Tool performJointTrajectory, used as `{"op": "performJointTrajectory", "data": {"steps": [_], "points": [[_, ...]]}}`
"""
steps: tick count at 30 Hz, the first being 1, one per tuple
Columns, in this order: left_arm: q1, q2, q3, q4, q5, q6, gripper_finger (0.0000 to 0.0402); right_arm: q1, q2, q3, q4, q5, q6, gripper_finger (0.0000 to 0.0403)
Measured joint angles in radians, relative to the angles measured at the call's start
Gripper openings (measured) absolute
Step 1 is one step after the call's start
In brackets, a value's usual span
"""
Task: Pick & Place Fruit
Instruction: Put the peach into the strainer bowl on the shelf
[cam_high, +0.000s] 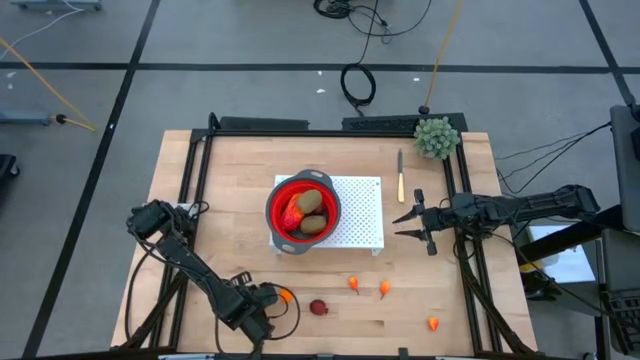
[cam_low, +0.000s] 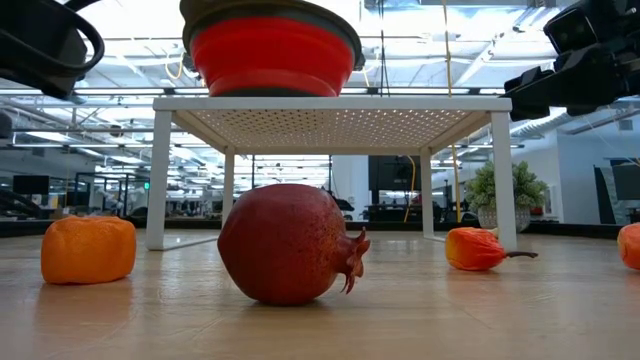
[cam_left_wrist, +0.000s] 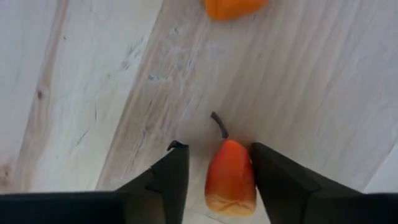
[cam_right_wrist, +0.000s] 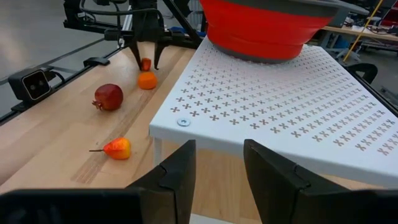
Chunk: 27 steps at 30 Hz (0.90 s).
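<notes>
left gripper (cam_left_wrist: 214, 171) fingers close around a small orange pear (cam_left_wrist: 230, 177) on the table (cam_high: 200, 190), gap visible. right gripper (cam_right_wrist: 214, 165) partly open, empty.

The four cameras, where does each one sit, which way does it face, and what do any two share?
High: overhead, straight down; both arms, red bowl on white rack.
Low: table height, level across; pomegranate close, arm parts at top corners.
Left wrist: looks down at the tabletop; left gripper around a small orange pear.
Right wrist: faces across the rack; right gripper open.
Shared: right wrist and low views both show the pomegranate and bowl.
</notes>
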Motion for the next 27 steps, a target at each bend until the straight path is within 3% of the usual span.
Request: {"op": "performJointTrajectory", "data": {"steps": [12, 17, 27], "points": [[0.001, 0.0, 0.0, 0.0, 0.027, 0.006, 0.0085, 0.0, 0.0, 0.0, 0.0, 0.0, 0.0, 0.013], [0.002, -0.013, -0.003, -0.008, 0.017, 0.027, 0.0077, 0.0, 0.0, 0.0, 0.0, 0.0, 0.0, 0.013], [0.001, -0.142, -0.005, -0.012, -0.143, 0.061, 0.008, 0.0, 0.0, 0.0, 0.0, 0.0, 0.0, 0.013]]}}
